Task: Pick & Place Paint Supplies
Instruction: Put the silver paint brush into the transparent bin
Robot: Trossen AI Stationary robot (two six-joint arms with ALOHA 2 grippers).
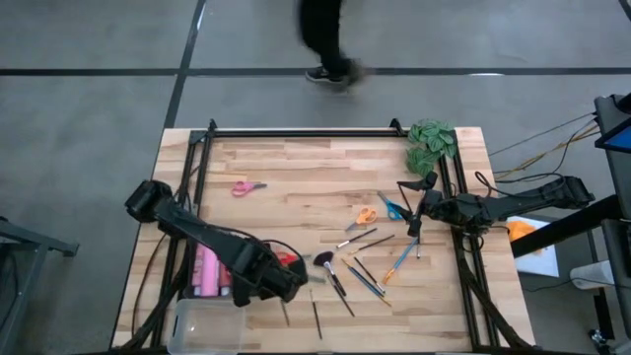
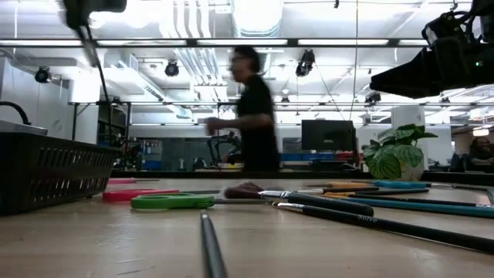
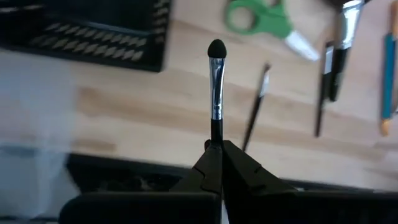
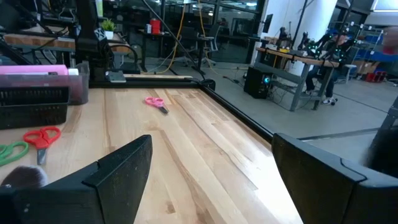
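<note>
A small brush (image 3: 216,87) with a dark rounded head, silver ferrule and dark handle is up off the wooden table, and my left gripper (image 3: 216,146) is shut on it near the table's front left (image 1: 294,284). In the low view the brush (image 2: 87,42) slants down from that gripper. Under it lie a thin brush (image 3: 255,112) and green scissors (image 3: 258,18). More brushes (image 1: 360,271) and orange scissors (image 1: 365,214), blue scissors (image 1: 394,207), red scissors (image 1: 286,258) and pink scissors (image 1: 246,187) lie flat on the table. My right gripper (image 1: 419,202) waits open at the right side, holding nothing. My left gripper pinches the brush's dark handle (image 3: 216,132) between its two fingers, just behind the silver ferrule. The fingers point steeply down and lie along the brush. The head end sticks out past the fingertips toward the table, and the whole brush is lifted clear.
A clear bin with pink bottles (image 1: 207,271) stands at the front left beside a black basket, with a clear tub (image 1: 207,323) in front of it. A green leafy clump (image 1: 432,143) sits at the far right corner. A person (image 1: 325,39) walks past beyond the far edge.
</note>
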